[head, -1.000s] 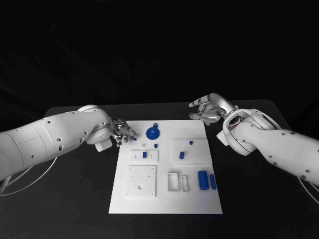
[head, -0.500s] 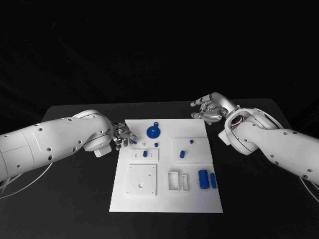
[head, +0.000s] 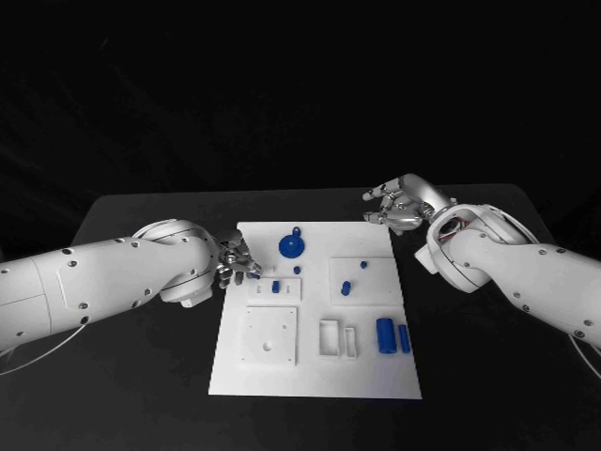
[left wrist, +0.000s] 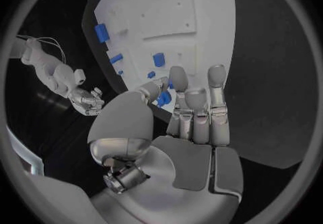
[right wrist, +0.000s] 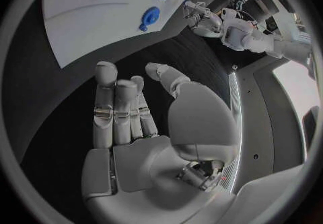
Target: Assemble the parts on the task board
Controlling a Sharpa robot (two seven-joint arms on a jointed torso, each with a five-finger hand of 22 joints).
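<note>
The white task board [head: 315, 371] lies mid-table. On it are a blue round disc [head: 290, 248], small blue pegs [head: 344, 287] and two blue cylinders [head: 385, 338] near the right edge. My left hand [head: 233, 262] hovers at the board's far left edge and pinches a small blue part [head: 256, 275] between thumb and finger. The left wrist view shows that part [left wrist: 163, 98] at the fingertips [left wrist: 177, 76]. My right hand [head: 399, 204] hangs beyond the board's far right corner with its fingers apart and holds nothing. The right wrist view has its palm [right wrist: 134, 148] bare.
Raised white blocks with slots [head: 269, 336] and a narrow frame [head: 327, 340] stand on the board's near half. Black table [head: 152, 376] surrounds the board on all sides. In the right wrist view the board [right wrist: 88, 19] and disc [right wrist: 149, 18] lie beyond the fingers.
My left hand has slid a little nearer and inward along the board's left edge, carrying the small blue part. The right hand has barely moved.
</note>
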